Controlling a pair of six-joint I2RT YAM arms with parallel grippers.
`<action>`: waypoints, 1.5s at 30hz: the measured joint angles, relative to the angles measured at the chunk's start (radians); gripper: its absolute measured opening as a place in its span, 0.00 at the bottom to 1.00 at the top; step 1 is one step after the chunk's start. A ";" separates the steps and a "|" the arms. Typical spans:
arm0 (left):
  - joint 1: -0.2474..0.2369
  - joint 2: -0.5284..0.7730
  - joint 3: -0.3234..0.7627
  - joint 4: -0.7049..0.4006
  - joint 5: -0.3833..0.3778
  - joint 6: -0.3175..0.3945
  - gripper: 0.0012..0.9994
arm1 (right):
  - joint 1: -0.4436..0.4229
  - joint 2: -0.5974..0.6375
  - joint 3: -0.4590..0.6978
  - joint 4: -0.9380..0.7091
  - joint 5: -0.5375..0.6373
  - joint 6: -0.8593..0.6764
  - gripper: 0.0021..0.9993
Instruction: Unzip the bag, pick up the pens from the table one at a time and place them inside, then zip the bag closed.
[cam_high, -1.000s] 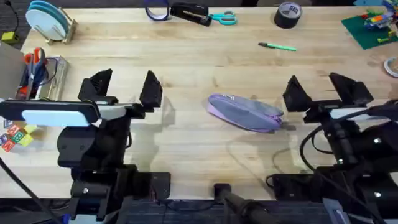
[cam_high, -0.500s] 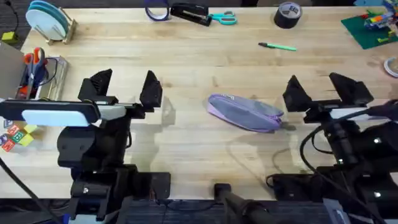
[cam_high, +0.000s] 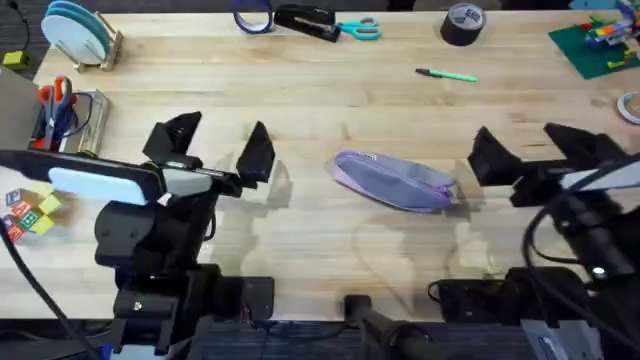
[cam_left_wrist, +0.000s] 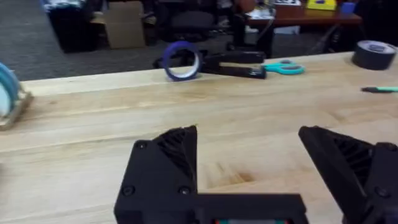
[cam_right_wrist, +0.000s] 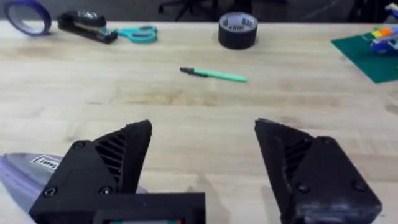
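Observation:
The lavender bag lies flat on the table at its middle, zipper side up, with a pale label at one end. One green pen with a dark tip lies far behind it; the right wrist view has the pen straight ahead. My left gripper hovers open to the left of the bag, nothing between its fingers. My right gripper hovers open just right of the bag, also holding nothing.
Along the far edge sit a blue tape ring, a black stapler, teal scissors and a black tape roll. A green baseplate with bricks is far right. A plate rack and scissors holder stand left.
Both arms shifted slightly to the right, each gripper still open. The bag and the pen have not moved.

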 joint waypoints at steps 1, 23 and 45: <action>0.000 0.000 0.002 -0.009 0.013 0.000 0.99 | 0.000 0.019 0.030 -0.025 0.002 0.000 1.00; 0.000 0.559 0.583 -0.392 0.395 0.338 0.99 | 0.000 0.337 0.450 -0.272 -0.077 0.000 1.00; -0.013 0.753 0.737 -0.449 0.698 0.608 0.99 | 0.000 0.388 0.630 -0.597 -0.194 0.000 1.00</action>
